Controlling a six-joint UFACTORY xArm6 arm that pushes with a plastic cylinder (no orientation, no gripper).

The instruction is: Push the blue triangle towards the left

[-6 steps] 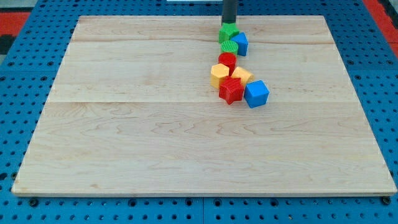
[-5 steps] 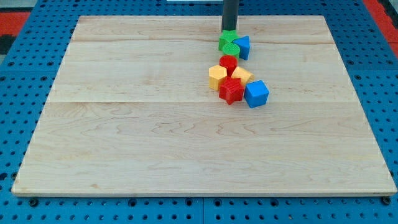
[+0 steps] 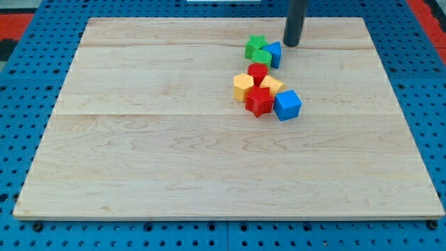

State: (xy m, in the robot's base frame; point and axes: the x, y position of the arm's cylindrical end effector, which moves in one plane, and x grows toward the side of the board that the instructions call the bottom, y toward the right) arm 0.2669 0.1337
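Observation:
The blue triangle [image 3: 272,53] sits near the view's top of the wooden board [image 3: 174,160], touching two green blocks [image 3: 256,49] on its left. My tip [image 3: 291,44] stands just to the triangle's upper right, a small gap away. The rod rises out of the view's top.
Below the triangle lies a cluster: a red block [image 3: 258,72], two yellow blocks [image 3: 243,85], a red star-like block [image 3: 259,102] and a blue cube [image 3: 287,105]. Blue pegboard [image 3: 425,84] surrounds the board.
My tip has moved from above the green blocks to the right, now beside the blue triangle's upper right. The green blocks and blue triangle had shifted slightly down earlier.

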